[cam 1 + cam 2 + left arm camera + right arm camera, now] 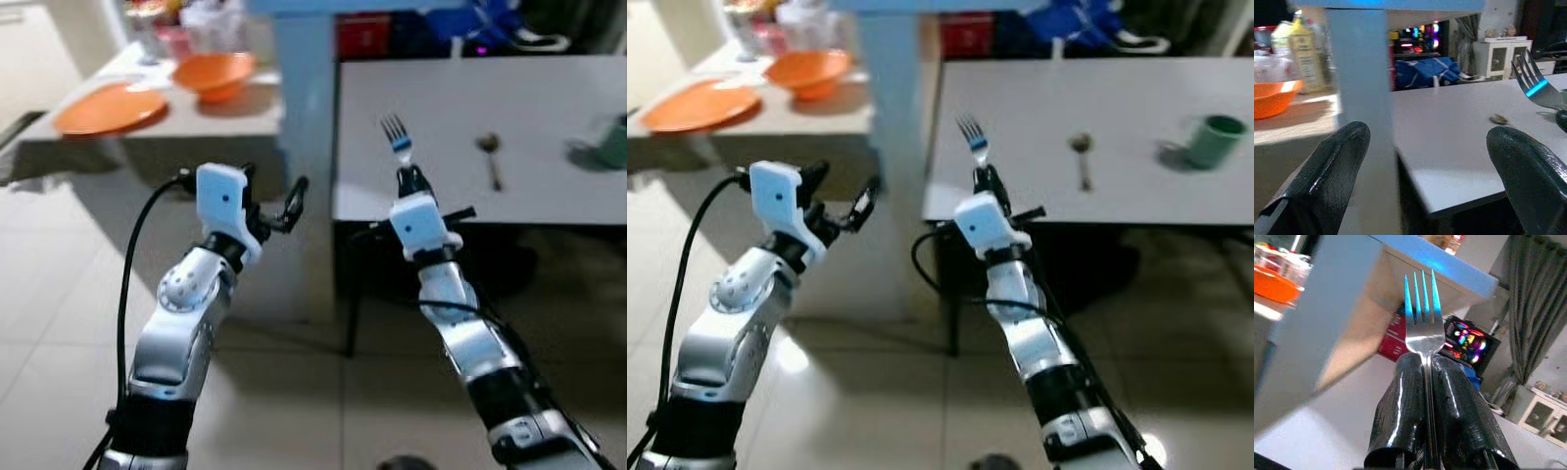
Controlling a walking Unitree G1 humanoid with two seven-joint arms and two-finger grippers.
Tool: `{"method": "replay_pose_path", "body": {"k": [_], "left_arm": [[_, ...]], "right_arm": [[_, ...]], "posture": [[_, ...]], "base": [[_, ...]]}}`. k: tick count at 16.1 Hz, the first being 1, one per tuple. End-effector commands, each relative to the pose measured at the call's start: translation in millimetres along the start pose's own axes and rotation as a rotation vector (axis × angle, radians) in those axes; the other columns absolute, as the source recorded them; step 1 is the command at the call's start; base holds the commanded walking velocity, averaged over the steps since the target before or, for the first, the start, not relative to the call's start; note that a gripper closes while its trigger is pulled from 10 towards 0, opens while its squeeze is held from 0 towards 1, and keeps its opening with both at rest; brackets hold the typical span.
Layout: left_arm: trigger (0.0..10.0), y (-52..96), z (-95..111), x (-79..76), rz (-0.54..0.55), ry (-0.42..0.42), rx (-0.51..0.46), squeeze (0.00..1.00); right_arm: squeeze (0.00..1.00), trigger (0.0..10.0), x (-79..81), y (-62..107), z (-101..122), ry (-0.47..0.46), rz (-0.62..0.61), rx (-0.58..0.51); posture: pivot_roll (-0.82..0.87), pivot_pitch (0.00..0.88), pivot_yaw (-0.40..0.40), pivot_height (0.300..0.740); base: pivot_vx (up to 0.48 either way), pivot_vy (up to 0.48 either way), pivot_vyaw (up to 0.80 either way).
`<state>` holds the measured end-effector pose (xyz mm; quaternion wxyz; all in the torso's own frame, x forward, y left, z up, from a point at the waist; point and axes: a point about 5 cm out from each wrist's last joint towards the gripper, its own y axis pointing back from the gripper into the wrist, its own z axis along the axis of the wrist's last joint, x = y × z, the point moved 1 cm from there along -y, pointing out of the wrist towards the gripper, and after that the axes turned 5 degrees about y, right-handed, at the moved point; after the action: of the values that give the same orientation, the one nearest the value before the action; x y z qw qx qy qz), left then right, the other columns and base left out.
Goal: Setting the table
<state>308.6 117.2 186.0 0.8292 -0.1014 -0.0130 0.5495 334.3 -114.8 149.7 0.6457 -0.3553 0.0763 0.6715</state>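
One fork (396, 134) stands tines-up, clamped between the closed fingers of the right gripper (411, 179) at the near edge of the white table (549, 186), where one spoon (491, 157) and one green mug (1215, 140) lie well apart. The left gripper (277, 208) hovers spread and empty beside a pale blue post (306, 117). On the beige side table (196, 117) sit one orange plate (109, 108) and one orange bowl (214, 74), above a pale tiled floor (59, 294).
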Motion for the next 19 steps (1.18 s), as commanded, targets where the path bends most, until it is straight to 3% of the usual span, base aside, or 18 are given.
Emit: {"method": "replay_pose_path", "body": {"k": [1,10,19], "left_arm": [[10.0,-3.4,1.8,-0.8,-0.004,-0.005,-0.004,0.00],[10.0,-7.2,-3.9,1.6,0.062,-0.010,0.002,0.00],[10.0,-8.8,-6.9,-4.2,0.040,-0.024,0.007,0.00]], "right_arm": [[0.00,0.0,-7.0,-0.2,-1.4,0.020,-0.017,-0.001],[0.00,0.0,-10.7,-0.7,-1.1,0.033,-0.009,-0.013],[0.00,0.0,-11.4,1.4,-3.5,0.038,-0.003,-0.008]], "posture": [[-0.16,0.000,0.113,0.740],[-0.18,0.000,0.101,0.740],[-0.18,0.000,0.101,0.740]], "base": [[0.240,-0.412,-0.80],[0.285,-0.382,0.00],[0.319,-0.356,0.00]]}}
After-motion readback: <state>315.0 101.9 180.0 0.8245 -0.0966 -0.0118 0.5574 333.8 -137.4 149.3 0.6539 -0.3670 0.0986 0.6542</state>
